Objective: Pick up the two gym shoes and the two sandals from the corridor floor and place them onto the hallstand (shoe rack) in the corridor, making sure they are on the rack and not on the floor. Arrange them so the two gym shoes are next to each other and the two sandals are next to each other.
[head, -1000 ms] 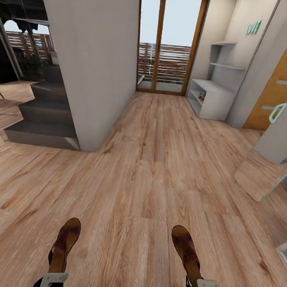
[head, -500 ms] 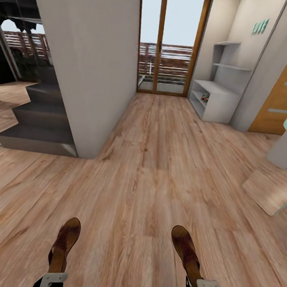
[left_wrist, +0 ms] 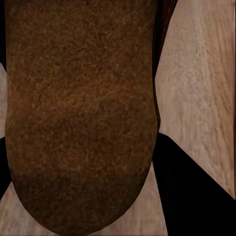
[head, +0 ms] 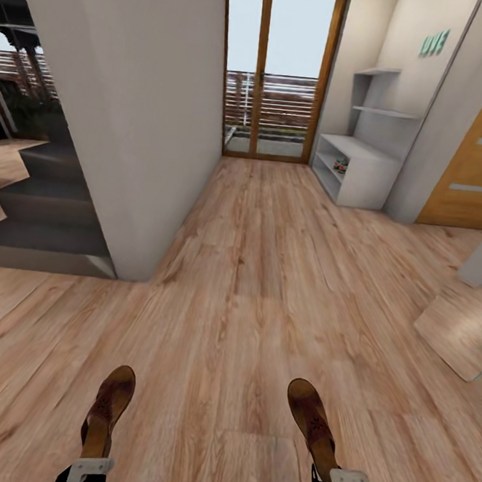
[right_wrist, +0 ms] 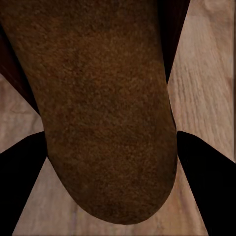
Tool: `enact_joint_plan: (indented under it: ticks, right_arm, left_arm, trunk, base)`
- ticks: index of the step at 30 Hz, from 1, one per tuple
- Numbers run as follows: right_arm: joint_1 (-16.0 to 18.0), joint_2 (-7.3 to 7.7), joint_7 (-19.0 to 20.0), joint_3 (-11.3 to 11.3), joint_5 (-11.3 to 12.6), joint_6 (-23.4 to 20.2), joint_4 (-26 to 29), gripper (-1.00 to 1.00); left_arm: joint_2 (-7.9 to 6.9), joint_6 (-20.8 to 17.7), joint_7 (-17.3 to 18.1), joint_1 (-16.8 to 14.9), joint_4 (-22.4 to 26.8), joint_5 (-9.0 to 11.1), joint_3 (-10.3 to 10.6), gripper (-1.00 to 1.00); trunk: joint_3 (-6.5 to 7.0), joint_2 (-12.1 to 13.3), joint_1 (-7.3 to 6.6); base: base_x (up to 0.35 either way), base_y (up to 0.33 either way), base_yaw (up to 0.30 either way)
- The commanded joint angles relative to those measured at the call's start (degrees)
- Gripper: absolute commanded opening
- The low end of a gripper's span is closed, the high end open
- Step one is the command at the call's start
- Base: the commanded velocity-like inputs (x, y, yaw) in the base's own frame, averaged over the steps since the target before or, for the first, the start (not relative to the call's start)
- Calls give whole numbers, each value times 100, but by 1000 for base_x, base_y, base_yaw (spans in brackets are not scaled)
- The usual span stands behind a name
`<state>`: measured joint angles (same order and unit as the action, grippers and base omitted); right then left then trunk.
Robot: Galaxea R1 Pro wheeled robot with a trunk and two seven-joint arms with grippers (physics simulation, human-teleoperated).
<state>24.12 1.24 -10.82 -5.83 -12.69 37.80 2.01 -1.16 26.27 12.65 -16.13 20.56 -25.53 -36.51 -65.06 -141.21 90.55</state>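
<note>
Gripping one of the sandals each, the left gripper [head: 94, 456] holds the left sandal [head: 108, 410] and the right gripper [head: 329, 474] the right sandal [head: 314, 426], above the corridor floor [head: 250, 300]. The hallstand [head: 358, 167] stands well ahead; something small, possibly a gym shoe [head: 340, 164], lies on its shelf.

The corridor floor [head: 251, 293] is laid in light brown wood-grain planks running toward the glass door [head: 281, 69]. Right of that door, the hallstand [head: 357, 171] is set directly on the planks against the wall. On its lower open shelf a small reddish item is seen, too small to identify.
</note>
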Motion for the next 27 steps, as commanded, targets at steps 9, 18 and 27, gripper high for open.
enact_joint_plan:
  ticks: [9,18,27]
  right_arm:
    - [5,-1,-8,-49,-55,16,-7,-100]
    - [5,-1,-10,-47,-56,16,-7,-100]
    - [5,-1,-10,-48,-57,16,-7,-100]
  left_arm:
    - [3,19,45,-4,0,-18,-51,-100]
    - [2,19,45,-4,0,-15,-58,-100]
    - [2,19,45,-4,0,-17,-58,-100]
  trunk:
    - [-4,-2,2]
    - [-4,-2,2]
    - [-4,-2,2]
  base:
    - [338,3,-143]
    - [339,0,-8]
    - [339,0,0]
